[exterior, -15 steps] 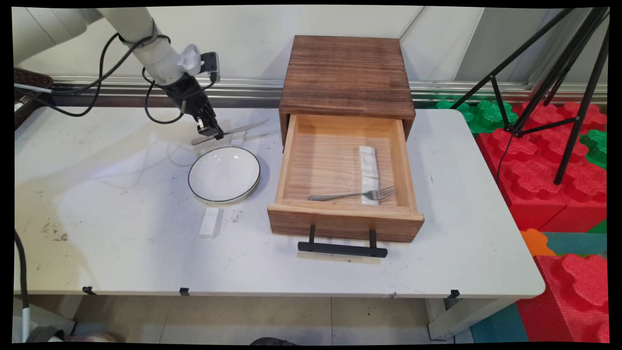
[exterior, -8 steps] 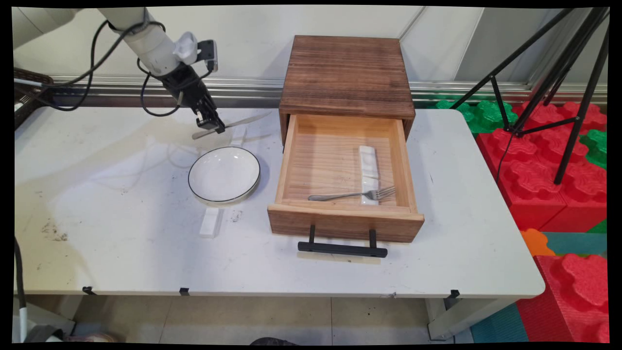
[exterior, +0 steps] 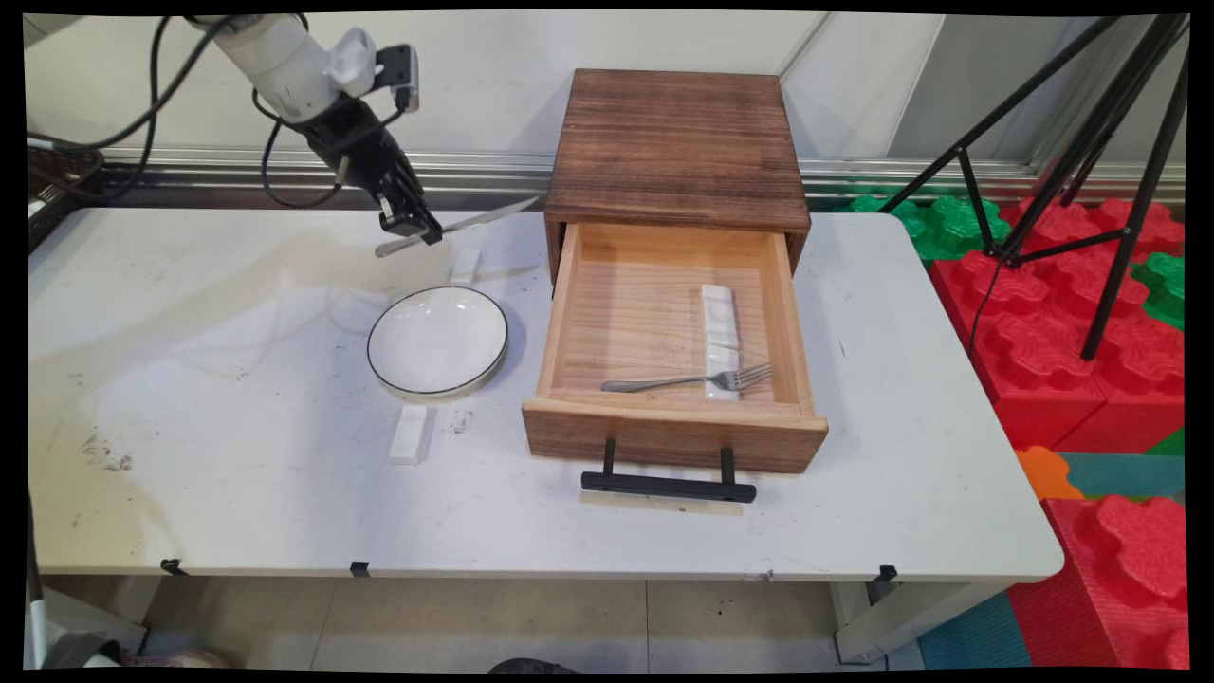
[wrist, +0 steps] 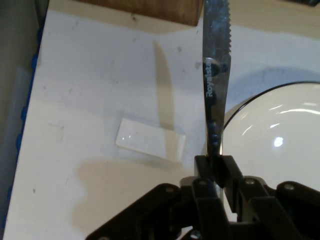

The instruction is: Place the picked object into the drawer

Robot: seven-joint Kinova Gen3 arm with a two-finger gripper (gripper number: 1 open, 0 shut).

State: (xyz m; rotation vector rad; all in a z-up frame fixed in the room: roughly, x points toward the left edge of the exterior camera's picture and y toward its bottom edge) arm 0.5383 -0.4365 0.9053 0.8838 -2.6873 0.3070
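- Where the worktop (exterior: 237,493) lies nearest us, we see a small white block (exterior: 410,435), a cutlery rest by the look of it, flat on the surface just in front of the white bowl (exterior: 437,340), and nothing is touching either one.
- To the right of the bowl, the wooden drawer (exterior: 671,417) is pulled fully out of its dark wooden cabinet (exterior: 676,147), with its black handle (exterior: 669,487) towards us.
- Inside the drawer we see a fork (exterior: 688,381) lying across the near end of a long white rest (exterior: 719,327); we judge that much to be already stowed.
- Beyond the bowl a second small white rest (exterior: 465,266) lies bare on the worktop, close to the cabinet's left side.
- Above that rest, the gripper (exterior: 417,231) is clamped on the handle of a table knife (exterior: 453,228), which hangs clear of the worktop, its blade pointing at the cabinet.
- In the hand view, the knife's serrated blade (wrist: 216,60) runs straight out from the closed fingers (wrist: 202,165), over the gap between the rest and the bowl's rim.
- We judge the knife lifted but not set down anywhere.
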